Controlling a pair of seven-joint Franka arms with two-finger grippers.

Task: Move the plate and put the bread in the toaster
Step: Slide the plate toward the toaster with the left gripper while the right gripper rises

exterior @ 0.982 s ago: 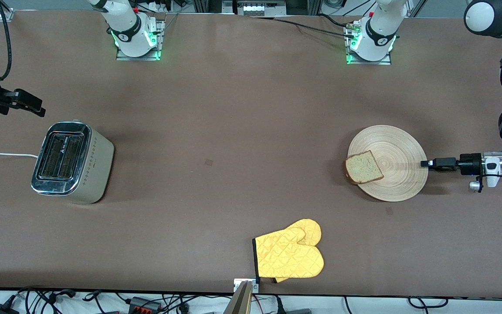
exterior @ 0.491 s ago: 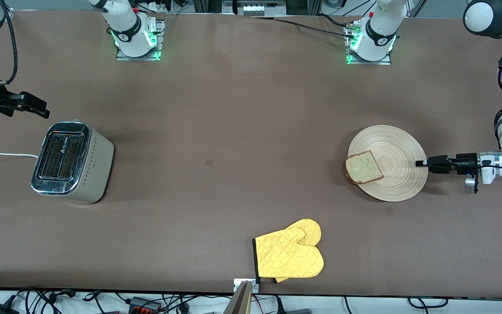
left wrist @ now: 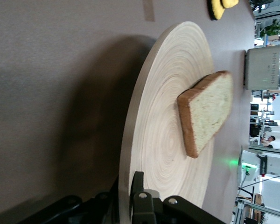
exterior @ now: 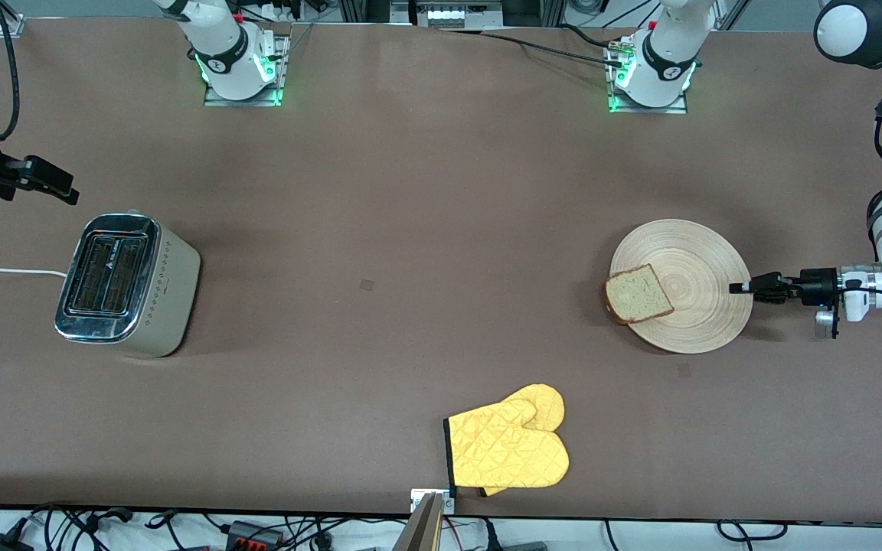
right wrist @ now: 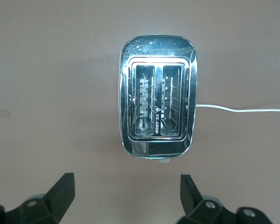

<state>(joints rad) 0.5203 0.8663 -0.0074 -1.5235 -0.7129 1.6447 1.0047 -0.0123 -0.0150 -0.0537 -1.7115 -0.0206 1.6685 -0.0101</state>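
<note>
Plate (exterior: 697, 306), light wood, flat on the brown surface (exterior: 410, 191) toward the left arm's end. Bread (exterior: 638, 295) lies on it at the plate's 9 o'clock in the front view, one corner hanging over the rim. Left hand (exterior: 738, 288) sits at the plate's 3 o'clock edge, fingers clamped on the rim; in the left wrist view the rim (left wrist: 130, 154) runs between the black fingers (left wrist: 138, 198), one above and one below the wood. Toaster (exterior: 129, 285) stands well apart toward the right arm's end, both slots empty, chrome top up, white cord (exterior: 4, 271) trailing off toward the surface edge. Right hand (exterior: 66, 191) hovers over bare surface just off the toaster's 11 o'clock in the front view, fingers spread wide and holding nothing; right wrist view looks straight down on the toaster (right wrist: 157, 109) between the open fingers (right wrist: 60, 191). Yellow oven mitts (exterior: 508, 448), stacked pair, lie near the surface edge closest to the front camera, roughly midway between the two ends.
</note>
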